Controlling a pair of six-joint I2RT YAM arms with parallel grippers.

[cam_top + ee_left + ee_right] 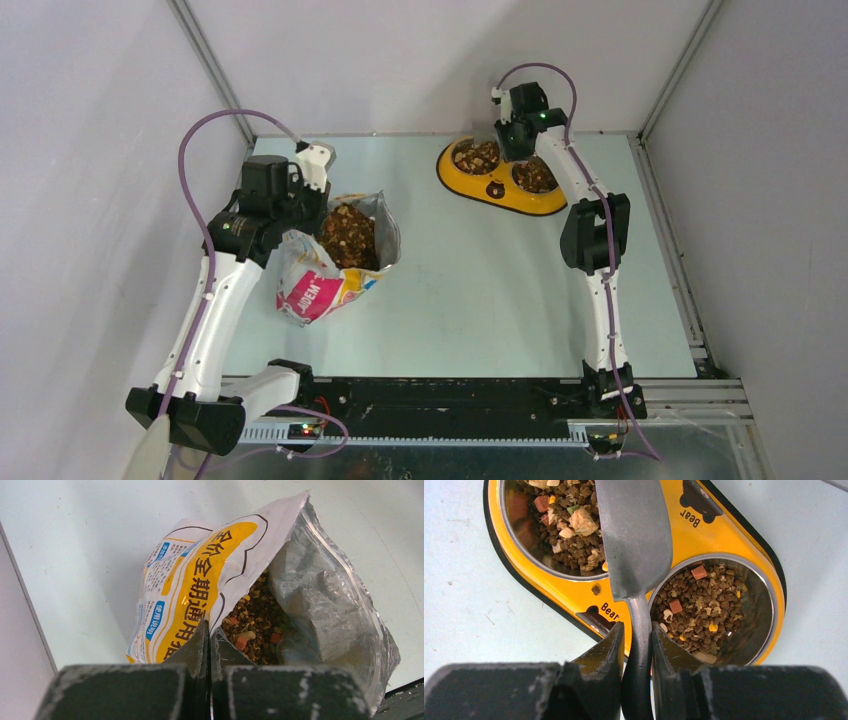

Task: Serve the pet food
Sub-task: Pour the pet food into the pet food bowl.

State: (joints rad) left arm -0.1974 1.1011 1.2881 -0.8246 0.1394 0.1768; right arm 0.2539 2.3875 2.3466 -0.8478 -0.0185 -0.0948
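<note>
The open pet food bag [320, 285] lies at the left with brown kibble [348, 236] showing in its mouth. My left gripper [305, 205] is shut on the bag's rim [215, 625]; kibble [255, 620] fills the bag in the left wrist view. The yellow double-bowl feeder [495, 190] sits at the back right, with kibble in both bowls [569, 535] [704, 605]. My right gripper [515, 135] is shut on the handle of the grey metal scoop [634, 530], whose blade hangs over the feeder between the two bowls, seen from its underside.
The enclosure's white walls and metal frame posts [215, 70] stand close behind both arms. A black rail [440, 400] runs along the table's near edge.
</note>
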